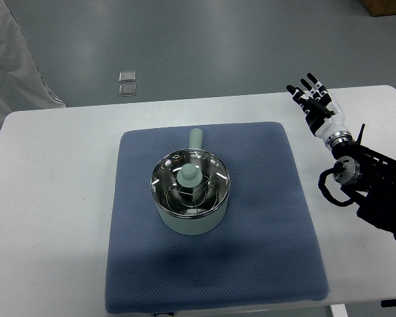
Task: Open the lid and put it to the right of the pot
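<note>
A pale green pot [190,221] with a short handle pointing away from me sits in the middle of a blue mat [264,218]. Its glass lid [190,183] with a green knob [189,174] rests closed on the pot. My right hand [311,98] is over the white table to the right of the mat's far corner, fingers spread and holding nothing. It is well apart from the pot. The left arm does not show.
The white table [53,198] carries the mat. A light-coloured cloth hangs at the upper left beyond the table. Two small square tiles [127,82] lie on the floor behind the table. A brown box corner [386,6] shows at top right.
</note>
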{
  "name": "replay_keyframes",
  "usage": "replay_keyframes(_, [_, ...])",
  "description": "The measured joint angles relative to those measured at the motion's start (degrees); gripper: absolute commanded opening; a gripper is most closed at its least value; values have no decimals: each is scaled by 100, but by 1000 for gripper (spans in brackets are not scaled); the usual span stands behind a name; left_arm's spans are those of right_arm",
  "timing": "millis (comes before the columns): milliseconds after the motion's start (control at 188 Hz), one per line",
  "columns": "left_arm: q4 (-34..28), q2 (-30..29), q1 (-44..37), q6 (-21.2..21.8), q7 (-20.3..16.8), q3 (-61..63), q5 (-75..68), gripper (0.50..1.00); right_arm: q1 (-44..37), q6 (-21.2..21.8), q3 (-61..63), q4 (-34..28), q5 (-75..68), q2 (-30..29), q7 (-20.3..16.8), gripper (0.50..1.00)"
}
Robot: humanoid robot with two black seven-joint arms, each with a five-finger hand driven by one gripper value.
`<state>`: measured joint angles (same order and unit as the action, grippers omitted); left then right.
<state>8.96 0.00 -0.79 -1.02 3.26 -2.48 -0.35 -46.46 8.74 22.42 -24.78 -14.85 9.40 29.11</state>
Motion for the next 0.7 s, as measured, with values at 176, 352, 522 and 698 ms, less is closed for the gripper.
replay_keyframes(176, [0,0,1,0,0,0,0,1000,-12,0,0,0,0,25,0,930])
replay_keyframes(352, [0,0,0,0,0,2,0,1000,-62,-1,0,-32,8,49,0,930])
replay_keyframes(522, [0,0,0,-3,0,2,2,1000,-200,1,0,-79,54,126,-5,930])
replay_keyframes(698, [0,0,2,-3,0,2,3,1000,-459,79,-39,-240,849,327,-10,930])
